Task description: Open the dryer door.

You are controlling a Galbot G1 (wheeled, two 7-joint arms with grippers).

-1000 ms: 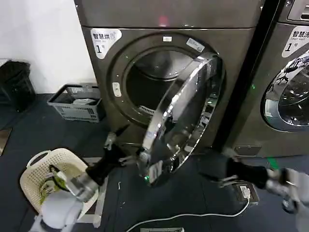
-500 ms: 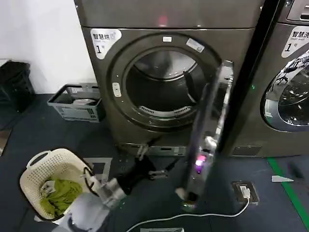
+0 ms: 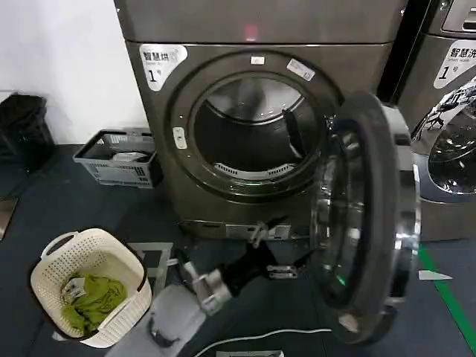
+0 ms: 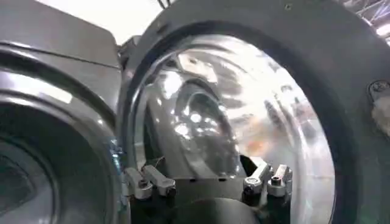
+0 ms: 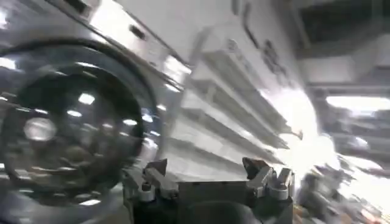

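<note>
The bronze-grey dryer (image 3: 149,111) has its round drum opening (image 3: 249,130) uncovered. The dryer door (image 3: 375,216) stands swung wide to the right, grey inner rim and glass facing me, chrome ring along its outer edge. My left gripper (image 3: 271,251) hovers low in front of the machine, just left of the door, open and holding nothing. In the left wrist view the door's inner face (image 4: 347,97) looms close beyond the left gripper (image 4: 207,182). My right gripper (image 5: 206,176) is open and holds nothing, with the neighbouring machine's porthole (image 5: 67,128) off to one side.
A white laundry basket (image 3: 111,256) with green cloth sits on the floor at lower left. A grey crate (image 3: 119,160) stands beside the dryer. The neighbouring grey machine (image 3: 450,97) is right behind the open door. A white cable (image 3: 282,335) lies on the floor.
The door has swung from half open to wide open toward the right. My left arm has followed rightward under the opening. The right arm has withdrawn from the head view.
</note>
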